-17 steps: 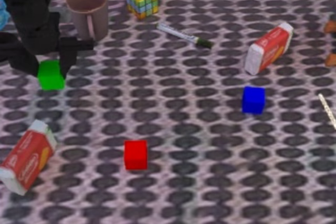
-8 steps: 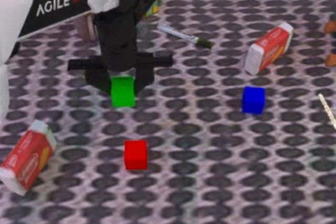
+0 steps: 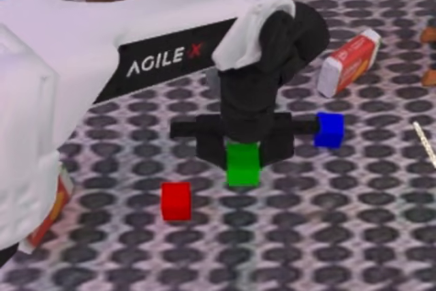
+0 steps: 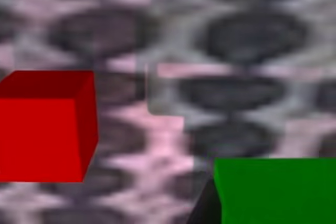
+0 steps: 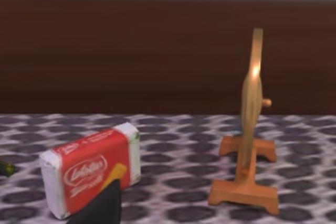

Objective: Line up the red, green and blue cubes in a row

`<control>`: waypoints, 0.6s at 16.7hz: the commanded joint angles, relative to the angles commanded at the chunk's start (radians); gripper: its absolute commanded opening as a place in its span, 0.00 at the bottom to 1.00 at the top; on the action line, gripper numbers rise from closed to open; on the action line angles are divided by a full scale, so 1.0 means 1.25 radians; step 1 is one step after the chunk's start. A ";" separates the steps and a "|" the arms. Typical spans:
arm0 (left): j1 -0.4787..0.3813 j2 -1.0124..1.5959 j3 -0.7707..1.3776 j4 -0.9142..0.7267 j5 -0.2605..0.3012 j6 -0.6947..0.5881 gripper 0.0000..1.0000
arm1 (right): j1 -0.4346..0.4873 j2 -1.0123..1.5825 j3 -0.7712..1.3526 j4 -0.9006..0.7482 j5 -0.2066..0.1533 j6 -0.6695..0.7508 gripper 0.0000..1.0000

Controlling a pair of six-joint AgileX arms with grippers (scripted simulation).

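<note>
- Red cube [image 3: 176,201] sits at the near centre-left, unmoved.
- Note that the left gripper [image 3: 242,156], clamped on the green cube [image 3: 242,165], has carried it from far left to mid-table, between red and the blue cube [image 3: 329,129].
- Expect release next; the right arm is out of the top view.

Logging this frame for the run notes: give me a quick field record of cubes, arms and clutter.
green cube: held in the left end effector, between red and blue as seen from above
red cube: on the table, left of the green cube, apart from it
blue cube: on the table, right of the green cube
left arm: reaches across the table's middle
right arm: not in the top view
clutter: carton at upper right; wooden stand in the right wrist view
row: not yet formed
</note>
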 joint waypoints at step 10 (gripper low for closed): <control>-0.001 0.031 -0.093 0.131 0.000 -0.001 0.00 | 0.000 0.000 0.000 0.000 0.000 0.000 1.00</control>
